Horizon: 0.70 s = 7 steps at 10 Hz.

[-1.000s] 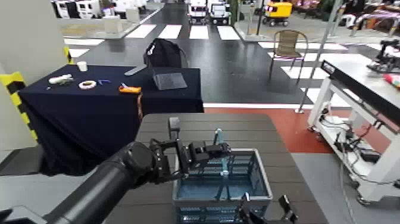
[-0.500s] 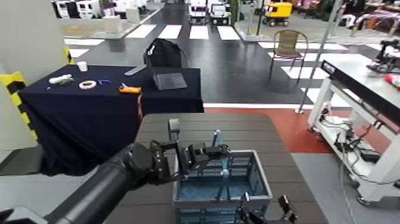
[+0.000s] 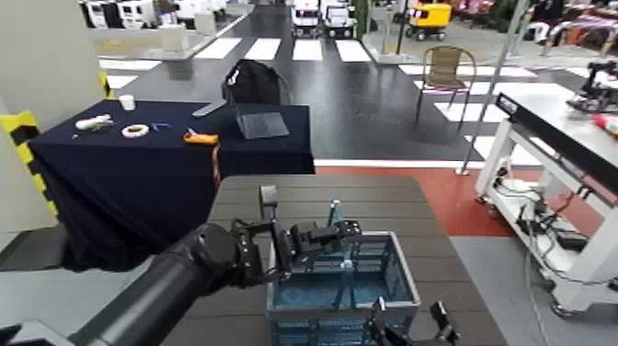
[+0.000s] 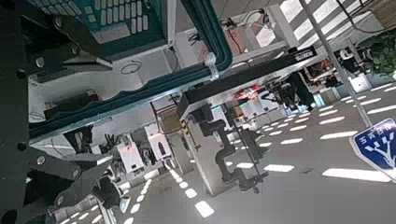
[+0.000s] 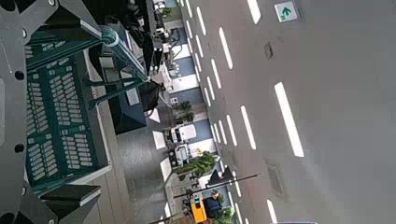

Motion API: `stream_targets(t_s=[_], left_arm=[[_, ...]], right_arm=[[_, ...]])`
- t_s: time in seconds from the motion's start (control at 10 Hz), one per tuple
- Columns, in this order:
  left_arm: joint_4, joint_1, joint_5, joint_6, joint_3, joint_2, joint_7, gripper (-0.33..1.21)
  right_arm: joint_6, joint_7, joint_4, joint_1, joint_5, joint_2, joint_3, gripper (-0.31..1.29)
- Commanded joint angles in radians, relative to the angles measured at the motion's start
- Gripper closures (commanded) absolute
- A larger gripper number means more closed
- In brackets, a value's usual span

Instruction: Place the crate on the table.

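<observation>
crate on the near end of the table, left gripper at its handle.

nearest, the right gripper sits low at the crate's near right corner, fingers spread. the left arm reaches across from the left; its fingers look open around the upright handle, which runs across the crate's short span.
</observation>
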Motion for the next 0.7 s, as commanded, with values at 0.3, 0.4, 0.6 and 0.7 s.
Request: stream_targets(t_s=[0.3,0.4,0.6,0.7], left_arm=[[0.000,0.006,-0.001,-0.001,0.009,0.005,0.008,0.06],[-0.012,0.013,-0.029,-0.008,0.024,0.008,0.010,0.06],[-0.098,0.058,-0.129,-0.013,0.098,0.026,0.028,0.06],[-0.209,0.107,-0.172,-0.002,0.149,0.052,0.097,0.06]], right_arm=[[0.002,0.000,-0.002,0.003,-0.001,0.000,-0.001,0.14],[0.003,0.000,-0.003,0.003,-0.001,0.000,-0.003,0.14],[0.005,0.000,-0.005,0.006,-0.001,-0.001,-0.006,0.14],[0.006,0.000,-0.006,0.007,-0.001,-0.001,-0.007,0.14]])
